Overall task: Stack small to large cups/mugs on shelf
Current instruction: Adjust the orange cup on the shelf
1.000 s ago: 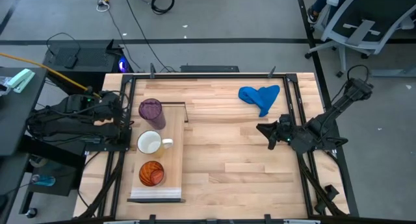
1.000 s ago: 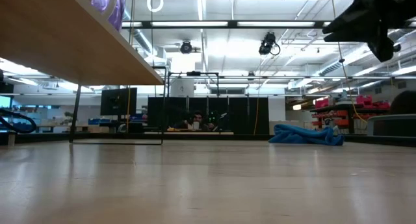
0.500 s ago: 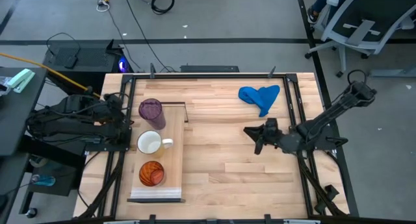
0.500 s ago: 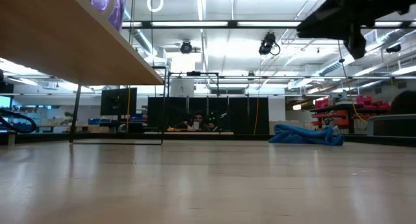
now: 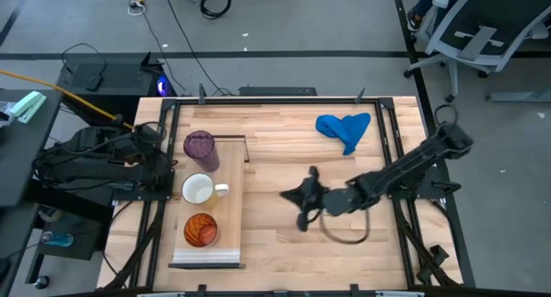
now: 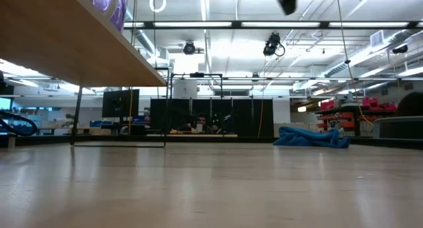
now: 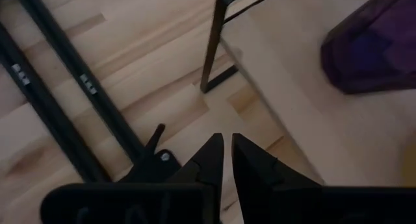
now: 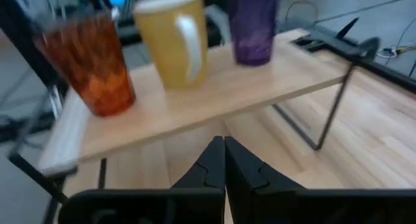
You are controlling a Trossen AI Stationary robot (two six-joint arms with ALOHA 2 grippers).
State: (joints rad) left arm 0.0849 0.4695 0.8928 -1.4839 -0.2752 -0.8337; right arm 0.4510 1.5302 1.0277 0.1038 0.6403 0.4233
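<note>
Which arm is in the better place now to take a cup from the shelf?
Probably the right. The right gripper reaches across mid-table, facing the shelf and cups. The left gripper waits, shut, beside the shelf's frame end.

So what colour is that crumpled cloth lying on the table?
Blue. The cloth shows best in the high view, near the table's far edge.

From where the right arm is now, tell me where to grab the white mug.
Grip the white mug across its open rim from above. It stands upright on the shelf between two cups; its handle points toward the right gripper, so avoid that side.
</note>
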